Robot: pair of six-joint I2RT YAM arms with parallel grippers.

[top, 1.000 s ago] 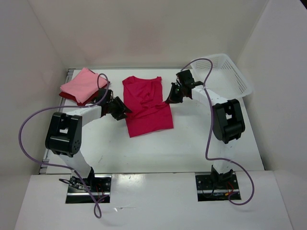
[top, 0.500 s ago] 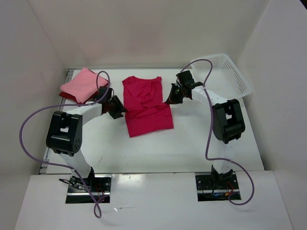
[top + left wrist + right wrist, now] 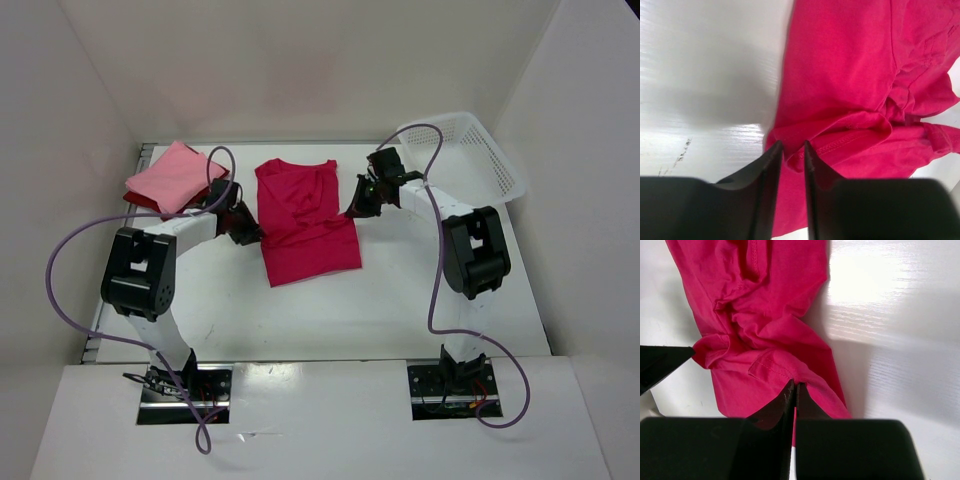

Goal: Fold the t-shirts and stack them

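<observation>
Magenta shirt (image 3: 303, 220) spread mid-counter (image 3: 330, 310), unfolded. Left fingers (image 3: 767, 170) narrowly apart astride left sleeve hem, cannot tell if clamped. Right fingers (image 3: 782, 402) pinched on right sleeve hem. Step, likely: sleeve fold. Next: secure left grip, carry sleeves inward. Far left: pink shirt (image 3: 172, 175) folded atop dark red shirt (image 3: 140, 201).

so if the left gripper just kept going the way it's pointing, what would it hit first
The crimson t-shirt: its folded hem lies right at the tips of the left gripper, seemingly between the jaws, though depth is hard to judge.
</observation>
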